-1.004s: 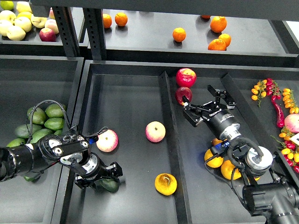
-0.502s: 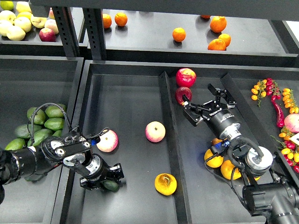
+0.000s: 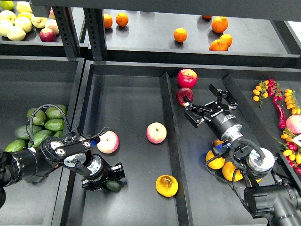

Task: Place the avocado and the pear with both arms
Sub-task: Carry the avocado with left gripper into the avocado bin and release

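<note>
Avocado between left fingers

Left end effector around avocado, near apple

Broad bare floor across the upper middle tray, open to approach from above. Lower down, crowded: two pink-and-yellow apples and the pear spaced apart, passable between. Divider wall blocking sideways passage rightwards. Beyond it, two red apples by the right gripper, oranges near the arm.
</note>
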Controlling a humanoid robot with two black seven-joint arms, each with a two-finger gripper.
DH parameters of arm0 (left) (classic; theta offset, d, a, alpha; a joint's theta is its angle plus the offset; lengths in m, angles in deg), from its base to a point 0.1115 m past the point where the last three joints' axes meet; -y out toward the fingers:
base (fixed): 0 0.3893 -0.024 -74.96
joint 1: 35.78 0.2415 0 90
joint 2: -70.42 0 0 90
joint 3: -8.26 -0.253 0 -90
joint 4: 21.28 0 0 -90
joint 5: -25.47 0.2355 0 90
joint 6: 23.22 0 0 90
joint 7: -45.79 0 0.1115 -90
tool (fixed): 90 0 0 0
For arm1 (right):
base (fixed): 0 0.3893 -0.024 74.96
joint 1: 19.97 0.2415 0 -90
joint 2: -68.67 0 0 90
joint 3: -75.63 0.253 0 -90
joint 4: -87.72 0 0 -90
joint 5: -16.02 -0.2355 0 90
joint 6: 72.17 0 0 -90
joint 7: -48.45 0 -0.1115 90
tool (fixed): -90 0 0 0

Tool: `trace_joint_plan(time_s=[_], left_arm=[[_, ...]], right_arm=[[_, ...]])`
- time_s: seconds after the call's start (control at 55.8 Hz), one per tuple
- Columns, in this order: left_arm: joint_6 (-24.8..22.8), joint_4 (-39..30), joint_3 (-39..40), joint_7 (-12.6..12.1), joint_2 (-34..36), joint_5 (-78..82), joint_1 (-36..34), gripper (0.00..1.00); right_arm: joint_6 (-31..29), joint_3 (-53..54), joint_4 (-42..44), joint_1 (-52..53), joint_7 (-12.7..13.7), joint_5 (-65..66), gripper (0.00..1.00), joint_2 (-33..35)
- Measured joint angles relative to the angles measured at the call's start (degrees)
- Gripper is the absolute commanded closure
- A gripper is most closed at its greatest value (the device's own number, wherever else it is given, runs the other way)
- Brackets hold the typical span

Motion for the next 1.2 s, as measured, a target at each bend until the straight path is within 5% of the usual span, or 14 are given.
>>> trace_joint_plan(time_s=[0.359,0.646,0.897,1.202], left_arm=[[-0.01,-0.07,3.33,0.0,4.23,-1.23,-9.74,0.65],[0.0,0.36,3.42,0.0,13.93,-2.67,-12.29,0.63],[0.0,-0.05,2.77,0.0,25.6,-2.68,-9.88,0.63],[-0.01,0.0,4.64,0.0,27.7,-2.29,-2.44,0.62]], right_arm=[[-0.76,-0.06,-0.07,0.09,0.01,0.04,0.01,0.0],[-0.78,-0.06,-0.07,0.08,0.01,0.05,0.01,0.0],[-0.78,-0.14,-0.07,-0.09,0.0,0.05,0.01,0.0],[-0.79,-0.24,-0.04,-0.2,0.0,0.05,0.01,0.0]])
